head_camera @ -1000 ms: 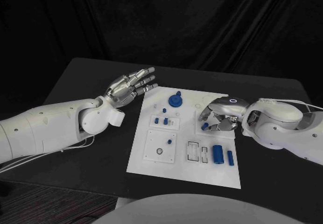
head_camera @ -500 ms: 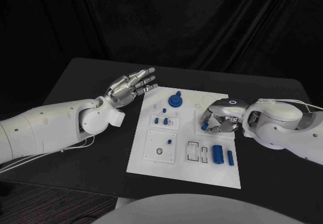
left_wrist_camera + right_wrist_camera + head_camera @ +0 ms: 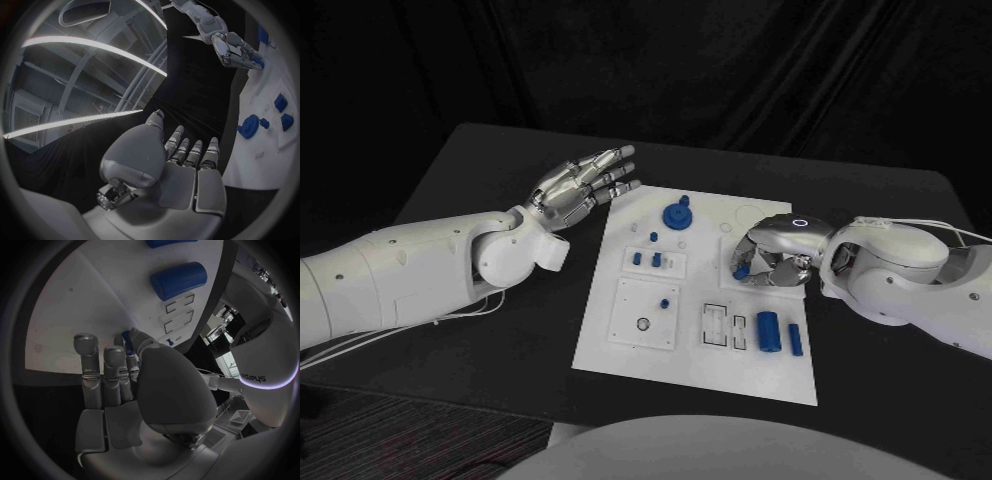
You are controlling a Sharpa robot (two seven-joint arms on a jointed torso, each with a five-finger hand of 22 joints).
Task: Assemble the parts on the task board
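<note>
The white task board [image 3: 629,345] lies in the middle of the black table. My right hand [image 3: 773,256] is curled down over the board's right side and pinches a small blue part [image 3: 740,270], which the right wrist view shows as a blue part [image 3: 127,338] between the thumb and fingers, close to the board [image 3: 69,310]. My left hand [image 3: 583,184] hovers open, fingers spread, beside the board's far left corner; the left hand [image 3: 181,167] holds nothing. A round blue part [image 3: 678,217] stands at the far end of the board.
Small blue pegs [image 3: 646,259] stand in a plate left of centre, and another peg [image 3: 664,302] stands nearer. A thick blue cylinder [image 3: 767,331] and a thinner blue rod [image 3: 795,339] lie at the board's near right. Black table surrounds the board.
The right hand's fingers have closed in around the small blue part and the hand has stayed at the same height. The left hand has stayed where it was.
</note>
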